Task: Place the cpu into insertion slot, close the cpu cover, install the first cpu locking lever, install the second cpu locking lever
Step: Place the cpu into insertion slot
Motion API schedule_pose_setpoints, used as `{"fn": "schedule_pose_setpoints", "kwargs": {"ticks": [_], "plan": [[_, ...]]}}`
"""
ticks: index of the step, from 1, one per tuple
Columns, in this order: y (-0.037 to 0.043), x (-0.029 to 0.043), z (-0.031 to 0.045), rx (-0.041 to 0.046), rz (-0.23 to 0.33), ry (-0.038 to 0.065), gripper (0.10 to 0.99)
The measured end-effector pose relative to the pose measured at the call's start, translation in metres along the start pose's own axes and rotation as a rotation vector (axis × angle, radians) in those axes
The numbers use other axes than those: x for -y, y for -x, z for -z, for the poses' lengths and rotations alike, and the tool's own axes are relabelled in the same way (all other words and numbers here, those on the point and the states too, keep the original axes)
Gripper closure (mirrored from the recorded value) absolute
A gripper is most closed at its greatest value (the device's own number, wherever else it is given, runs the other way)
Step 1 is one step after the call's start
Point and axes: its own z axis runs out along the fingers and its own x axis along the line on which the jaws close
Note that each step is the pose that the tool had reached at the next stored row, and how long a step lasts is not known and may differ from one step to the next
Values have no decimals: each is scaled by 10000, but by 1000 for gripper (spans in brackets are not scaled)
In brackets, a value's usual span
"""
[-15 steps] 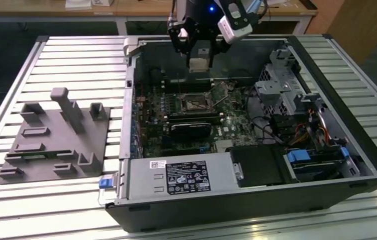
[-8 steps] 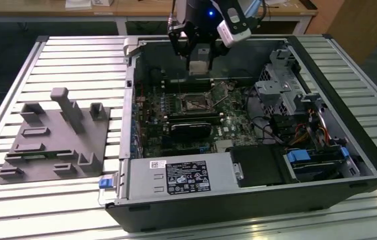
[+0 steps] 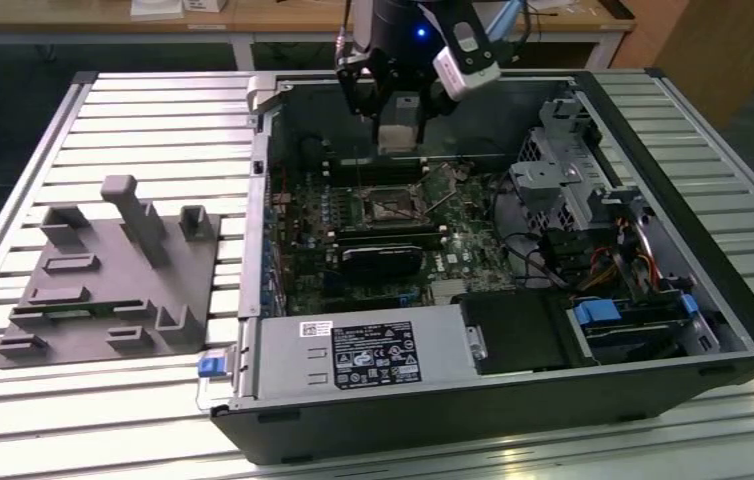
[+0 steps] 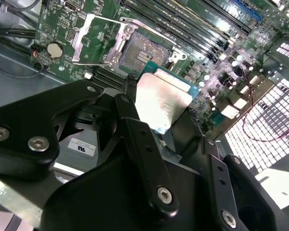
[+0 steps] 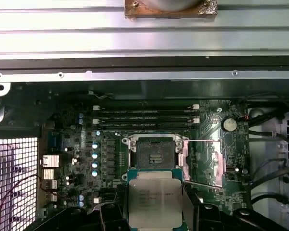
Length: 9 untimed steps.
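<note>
"Silver-topped cpu [image 5: 155,202]: where is it?"
"Pinched by two opposite edges in the gripper [image 4: 161,110], held flat over the motherboard [image 5: 77,144] near the insertion slot [image 5: 155,155], not touching it (likely kept level to seat squarely)."
"And the cpu cover [image 4: 98,41]?"
"Flipped open beside the socket, leaving its dark contacts bare. Black fingers [image 4: 135,130] hide the chip's edges; its underside is unseen, but the locking levers are clear enough to tell apart."
</note>
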Motion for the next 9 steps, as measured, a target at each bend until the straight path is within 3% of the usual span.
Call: {"fn": "schedule_pose_setpoints", "kwargs": {"ticks": [9], "plan": [[3, 11, -130, 1, 1, 0, 549]]}}
